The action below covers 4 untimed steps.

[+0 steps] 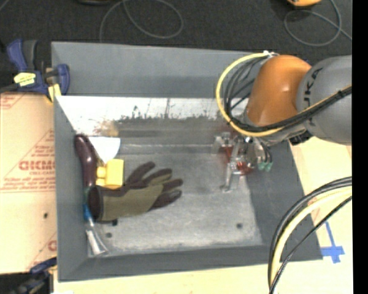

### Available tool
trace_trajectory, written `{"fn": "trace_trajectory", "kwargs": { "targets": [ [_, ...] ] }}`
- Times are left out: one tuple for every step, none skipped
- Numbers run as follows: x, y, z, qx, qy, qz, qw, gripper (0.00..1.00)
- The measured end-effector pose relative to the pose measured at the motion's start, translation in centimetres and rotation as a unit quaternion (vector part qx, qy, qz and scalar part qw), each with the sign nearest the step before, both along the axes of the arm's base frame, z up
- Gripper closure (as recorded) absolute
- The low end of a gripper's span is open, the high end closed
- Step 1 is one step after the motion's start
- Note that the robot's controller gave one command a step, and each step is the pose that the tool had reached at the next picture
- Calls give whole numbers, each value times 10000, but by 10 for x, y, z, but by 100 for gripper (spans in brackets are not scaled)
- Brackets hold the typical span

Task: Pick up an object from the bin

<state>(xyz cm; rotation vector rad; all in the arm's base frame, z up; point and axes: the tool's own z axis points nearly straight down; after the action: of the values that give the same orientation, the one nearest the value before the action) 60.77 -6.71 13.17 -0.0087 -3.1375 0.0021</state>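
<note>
Gripper (232,167) pointed down at the grey metal bin (172,66) floor, couldn't tell open or closed. Well away from it: one olive fabric glove (135,195), one yellow plastic block (113,173), one dark maroon rounded handle (84,158).

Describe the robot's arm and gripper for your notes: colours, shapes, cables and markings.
The arm is a thick, rounded grey tube with dark lettering near its wrist. A smooth orange cover domes over the wrist, ringed by a loop of yellow and black cables. The gripper is small, of silvery metal, with red and green bits.
</note>
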Motion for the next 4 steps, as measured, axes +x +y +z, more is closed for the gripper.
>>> {"fn": "trace_trajectory", "kwargs": {
  "targets": [
    [2, 0, 5, -5, -41, 6, 10000, 0],
    [3, 39, -19, -7, -34, 581, 9983, 0],
    [10, 80, -18, 5, -51, 317, 9995, 0],
    [-1, 122, -19, -8, -47, 242, 9997, 0]
  ]
}}
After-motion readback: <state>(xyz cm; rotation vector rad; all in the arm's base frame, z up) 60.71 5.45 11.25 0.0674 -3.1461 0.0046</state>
